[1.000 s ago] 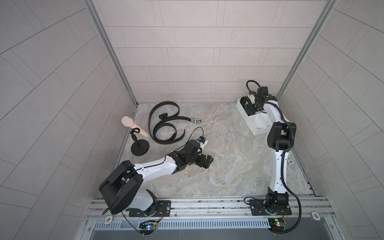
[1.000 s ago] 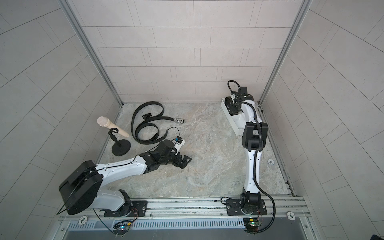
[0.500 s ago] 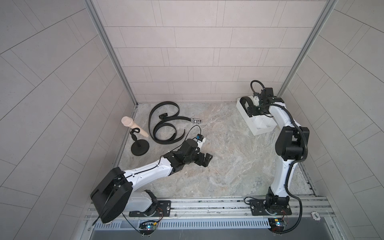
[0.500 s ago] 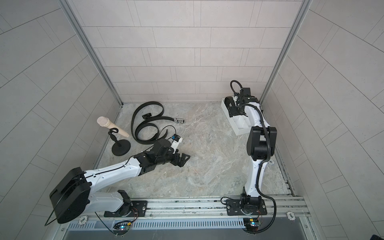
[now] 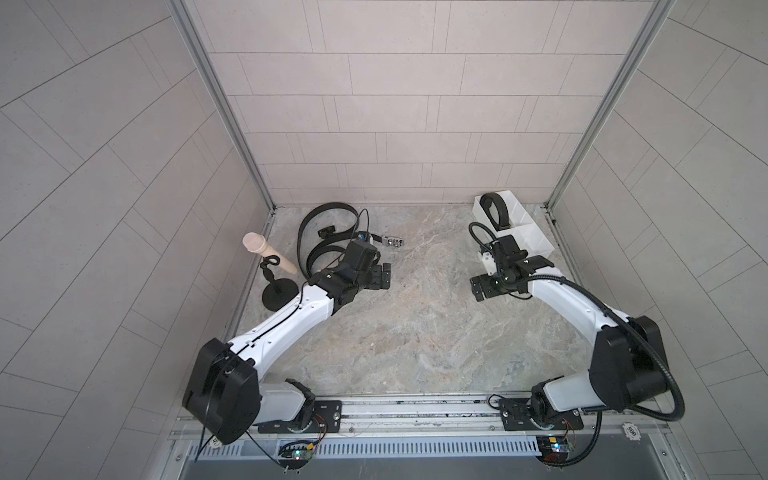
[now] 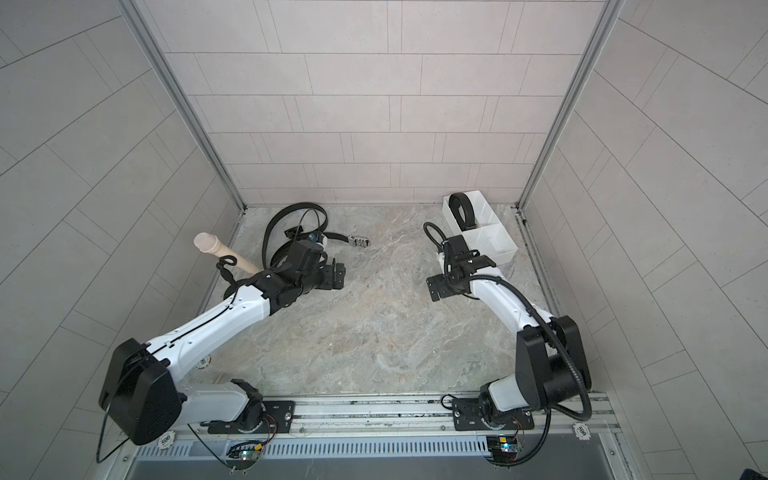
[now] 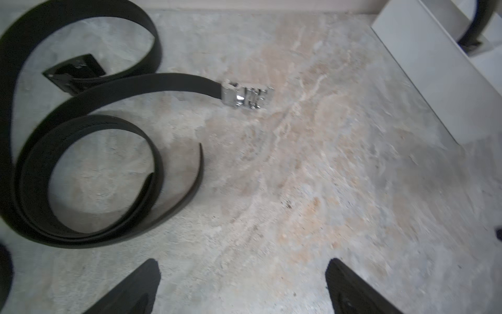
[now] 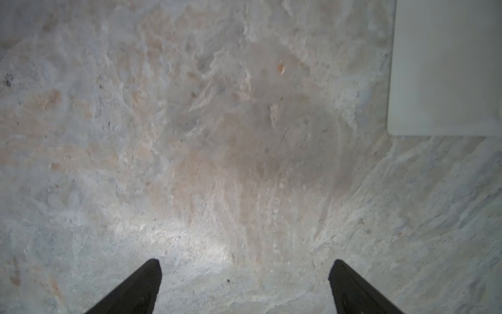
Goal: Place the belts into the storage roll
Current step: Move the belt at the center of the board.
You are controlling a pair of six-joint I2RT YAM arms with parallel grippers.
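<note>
Beside the belts [image 7: 152, 81], left arm [image 5: 291, 324] stretches low.

The only marking that could be read was the number "500", printed in dark figures on a round white disc [image 6: 166, 437] that lay by the rail [image 6: 374, 409], beside the base of the left arm [image 6: 216, 320] in a top view. A second disc [image 6: 580, 430] [image 5: 631, 431] of the same kind lay near the rail's other end, by the right arm [image 6: 507, 303]; its print looked like the same number but was too small to be sure. A third disc [image 6: 202, 362], close under the left arm, was unreadable. The belt buckle [image 7: 247, 95] bore cut shapes, too blurred to read.
</note>
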